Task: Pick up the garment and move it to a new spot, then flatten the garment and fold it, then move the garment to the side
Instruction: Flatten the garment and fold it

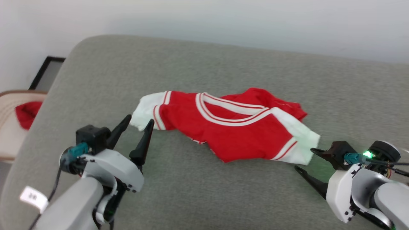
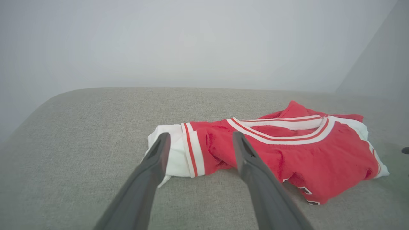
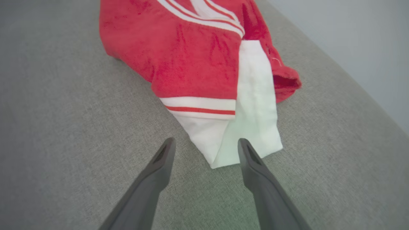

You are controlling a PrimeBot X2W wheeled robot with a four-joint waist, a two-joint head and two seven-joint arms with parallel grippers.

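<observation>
Jaws gape beside the garment; left wrist view reveals its neckline.

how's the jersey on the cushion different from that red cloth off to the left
The jersey has white sleeves and a white-striped neckline; the red cloth looks plain red. The jersey lies rumpled on the grey cushion; the red cloth sits bunched in a pale basket beside it, partly hidden by the cushion's edge. Both are bright red.
</observation>
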